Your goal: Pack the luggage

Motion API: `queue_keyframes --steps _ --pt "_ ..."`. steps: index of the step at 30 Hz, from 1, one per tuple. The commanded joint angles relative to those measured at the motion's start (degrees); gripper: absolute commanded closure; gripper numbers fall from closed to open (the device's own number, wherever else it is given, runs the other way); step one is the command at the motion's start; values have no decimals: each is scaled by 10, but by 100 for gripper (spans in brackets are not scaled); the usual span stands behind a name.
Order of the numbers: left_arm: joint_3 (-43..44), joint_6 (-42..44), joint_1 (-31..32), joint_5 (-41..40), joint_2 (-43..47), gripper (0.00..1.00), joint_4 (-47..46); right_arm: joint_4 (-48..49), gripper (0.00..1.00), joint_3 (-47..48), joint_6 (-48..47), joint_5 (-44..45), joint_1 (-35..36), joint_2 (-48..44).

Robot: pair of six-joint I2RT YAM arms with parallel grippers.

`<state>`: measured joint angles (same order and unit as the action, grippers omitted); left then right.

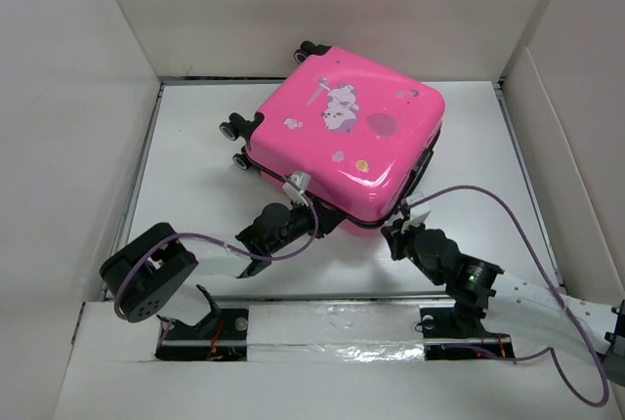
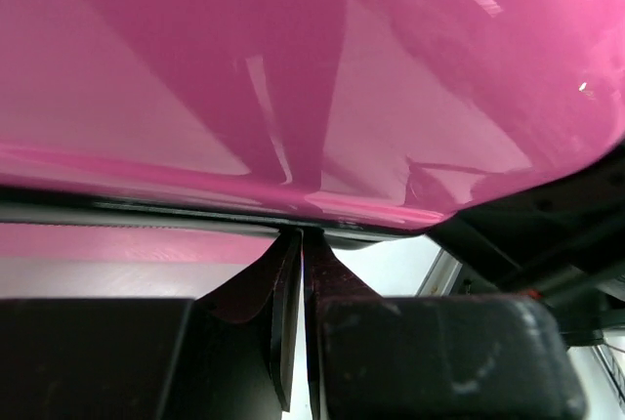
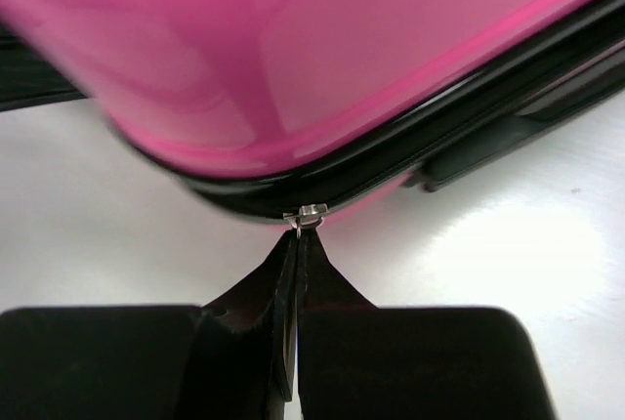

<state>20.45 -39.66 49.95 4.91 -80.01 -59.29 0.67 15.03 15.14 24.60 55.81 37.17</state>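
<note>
Hot-pink luggage (image 1: pixel 347 137) closed and flat on the white tabletop (image 1: pixel 195 234), toward the far middle, turned at an angle. Printed shell facing up. Black wheels (image 1: pixel 234 132) on the far-left side. One corner pointing toward the arm bases. Black zipper band (image 3: pixel 391 161) running round the edge of the shell.

Left fingers (image 1: pixel 311 217) up against the near-left edge of the case. Seen from the left wrist, nearly shut with a thin gap, tips touching the dark band under the glossy pink shell. Cannot tell from there whether anything is caught between them.

Right fingers (image 1: pixel 397 232) at the near-right side, just past the near corner. Seen from the right wrist, shut tight, tips pinched on a small silver zipper pull (image 3: pixel 309 213) that sits on the black band where the shell curves round. Bare tabletop visible below and beside that corner.

Both sets of fingers touching the case, well apart from each other, one on either side of the near corner. Purple cables (image 1: pixel 508 215) looping from the arms.
</note>
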Motion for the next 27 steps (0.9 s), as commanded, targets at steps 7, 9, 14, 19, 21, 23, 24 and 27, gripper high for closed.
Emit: queue_keyframes --steps 7,9,14,19,21,23,24,27 --pt "89 -6 25 -35 -58 97 -67 -73 100 76 100 -66 147 7" --pt "107 -8 33 -32 -73 97 -66 -14 100 81 95 -72 153 36" --pt "146 9 55 -36 -90 98 -25 114 100 119 83 -26 153 147" --pt "121 7 37 -94 -46 87 46 261 100 137 73 41 158 235" --pt "83 -5 10 -112 19 60 89 269 100 130 76 76 158 238" --pt "62 -30 -6 -120 102 35 123 282 100 102 75 88 158 222" --pt "51 -41 -12 -125 132 29 183 292 100 92 72 87 153 215" --pt "46 -67 -12 -153 264 19 301 288 100 70 67 75 140 197"
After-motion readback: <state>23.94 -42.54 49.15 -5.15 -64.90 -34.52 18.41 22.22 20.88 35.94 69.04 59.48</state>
